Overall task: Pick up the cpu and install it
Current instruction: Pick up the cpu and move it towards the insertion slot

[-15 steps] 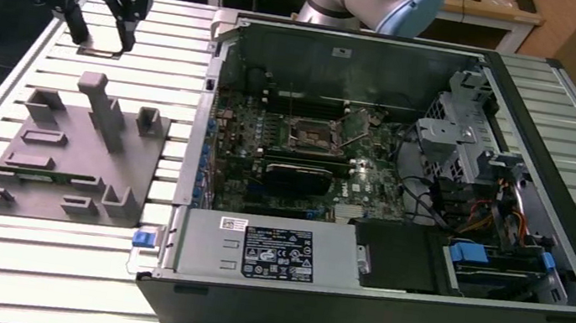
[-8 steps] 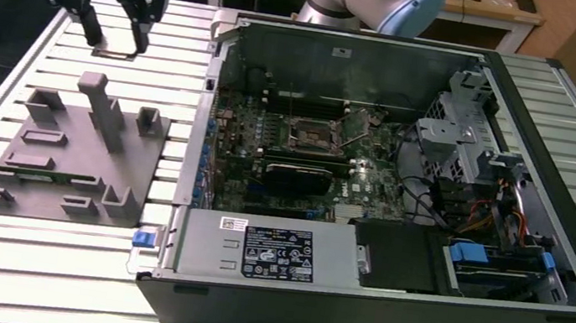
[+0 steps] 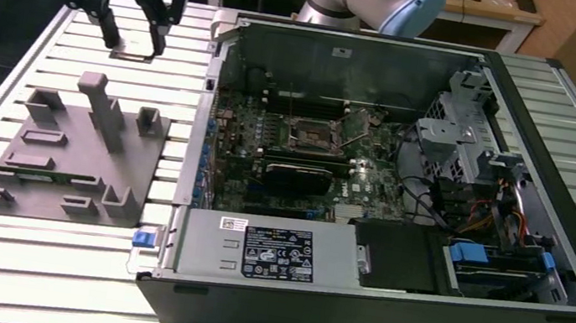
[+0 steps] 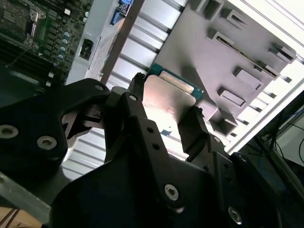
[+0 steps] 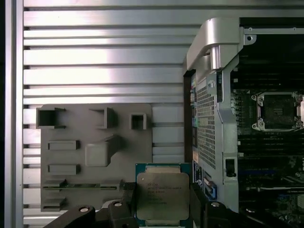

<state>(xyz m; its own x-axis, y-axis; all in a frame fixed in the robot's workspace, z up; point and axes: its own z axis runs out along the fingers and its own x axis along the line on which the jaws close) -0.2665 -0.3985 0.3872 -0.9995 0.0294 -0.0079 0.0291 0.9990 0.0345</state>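
Observation:
The cpu [image 5: 163, 194] is a small flat square chip with a silvery top and a green edge. My gripper [image 5: 163, 205] is shut on it, one black finger on each side. In the exterior view the gripper [image 3: 132, 45] hangs over the slatted table at the far left, holding the cpu [image 3: 131, 56] flat beyond the grey fixture [image 3: 68, 156]. The second wrist view shows the cpu [image 4: 167, 90] clamped in the gripper [image 4: 166, 102]. The black socket frame [image 3: 309, 135] sits on the motherboard inside the open computer case, away toward the exterior view's right of the gripper.
The open computer case [image 3: 561, 149] lies on the slatted table [image 3: 50, 247], with a long grey box with a white label [image 3: 265, 247] at its near side. The case's raised metal wall [image 5: 213, 95] stands between the fixture [image 5: 95, 152] and the socket frame [image 5: 279, 111].

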